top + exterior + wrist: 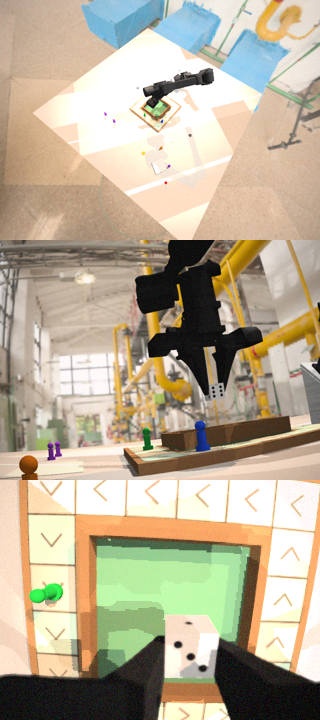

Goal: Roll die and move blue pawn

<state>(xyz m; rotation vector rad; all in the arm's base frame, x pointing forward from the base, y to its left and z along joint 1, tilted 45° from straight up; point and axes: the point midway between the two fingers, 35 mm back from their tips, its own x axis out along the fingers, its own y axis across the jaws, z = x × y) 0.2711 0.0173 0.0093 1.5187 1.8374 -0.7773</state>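
Note:
My gripper (pixel 215 392) (pixel 186 643) is shut on the white die (pixel 217 391) (pixel 190 650) and holds it in the air above the tray. The green-floored tray (pixel 157 118) (pixel 232 432) (pixel 175 530) has brown walls and stands in the middle of the board (pixel 143 119) (pixel 180 464) (pixel 51 540). The blue pawn (pixel 162 121) (pixel 201 437) stands upright on the board's track near one corner; it is not in the wrist view. The green pawn (pixel 144 114) (pixel 147 439) (pixel 47 593) stands on another side of the track. Arrows are printed on the track squares.
Two purple pawns (pixel 105 113) (pixel 50 451) stand left of the board. An orange pawn (pixel 161 148) (pixel 28 465), a yellow piece (pixel 143 153), another purple pawn (pixel 169 166), a red piece (pixel 165 182) and a dark disc (pixel 189 135) lie or stand on the table in front.

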